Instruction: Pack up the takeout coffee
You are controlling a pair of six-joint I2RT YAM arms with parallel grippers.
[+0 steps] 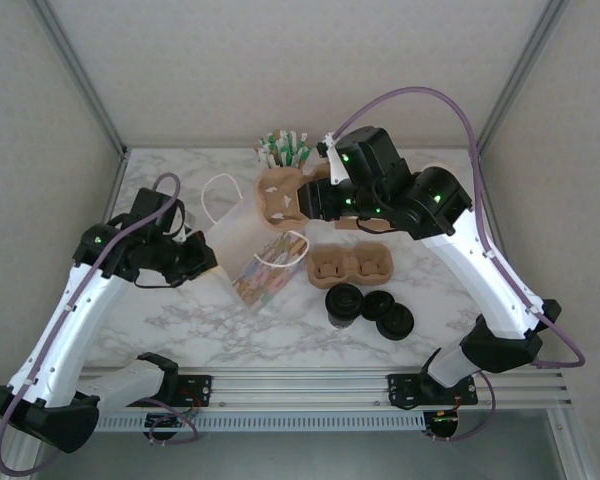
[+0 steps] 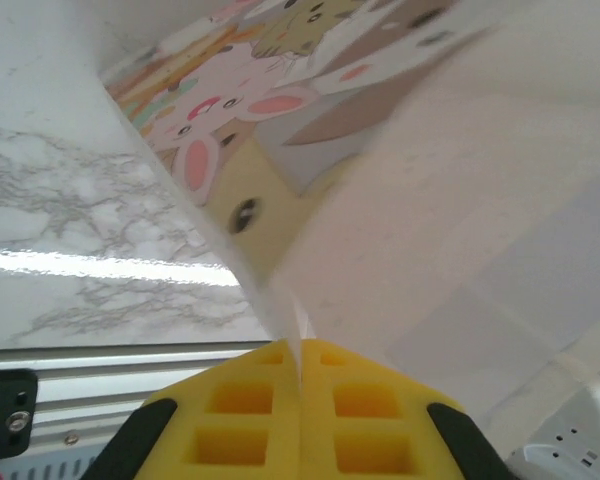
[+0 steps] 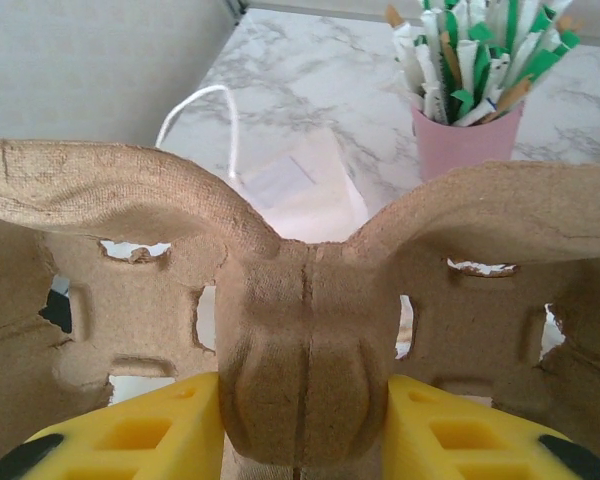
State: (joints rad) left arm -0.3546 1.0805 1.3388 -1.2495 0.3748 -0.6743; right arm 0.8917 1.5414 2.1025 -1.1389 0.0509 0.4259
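Well, the right gripper (image 3: 300, 435) is clamped on the middle ridge of the tray (image 3: 130, 200), up in the air just beyond the bag (image 1: 245, 240). The tray looks light and stiff but easy to crush, so that ridge seems the best place to hold. The left gripper (image 2: 300, 400) pinches the bag's edge.

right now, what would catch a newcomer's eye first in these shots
The right gripper holds a cardboard cup carrier at the back of the table, pinched by its centre rib. The left gripper is shut on the edge of a cartoon-printed paper bag at centre left. Black lids lie front right.
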